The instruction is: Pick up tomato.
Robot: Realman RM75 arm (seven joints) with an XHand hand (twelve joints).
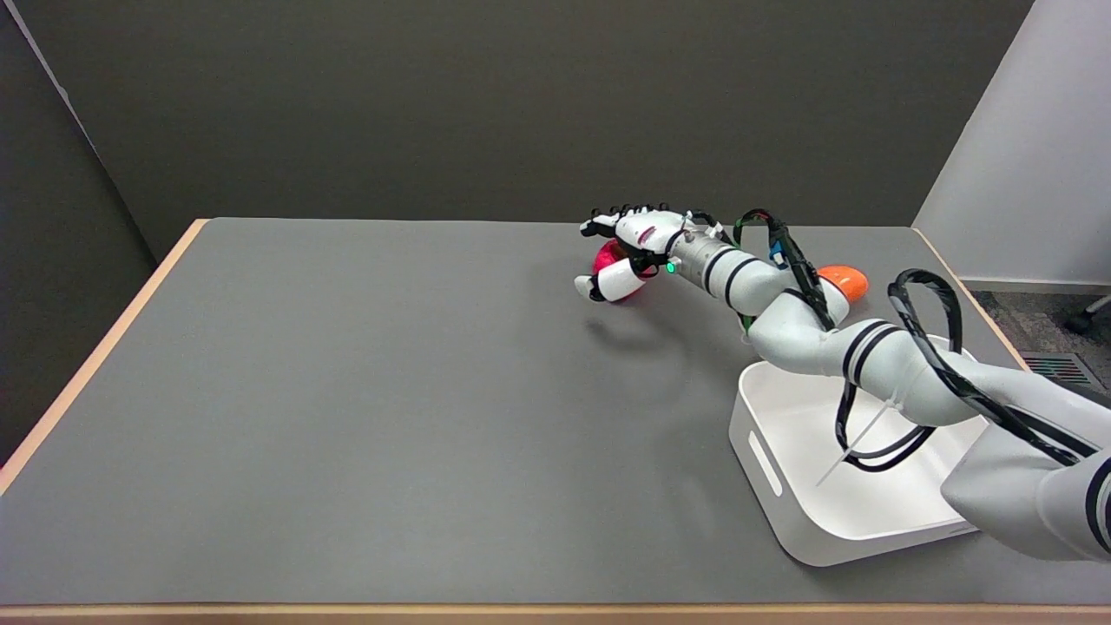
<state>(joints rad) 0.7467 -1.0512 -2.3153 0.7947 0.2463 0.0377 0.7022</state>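
Between the outstretched, open upper fingers (618,214) and thumb of the black-and-white right hand (627,252) sits the round red glossy tomato (606,257), not yet grasped and still on the grey table (347,391), so closing the hand and then a clear lift are left.

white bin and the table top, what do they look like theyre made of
White bin: looks like moulded plastic, smooth and slightly glossy, with rounded corners and a slot handle in its side. Table: a matte grey top, likely laminate or a mat, with a pale wood-coloured edge; the exact material cannot be told.
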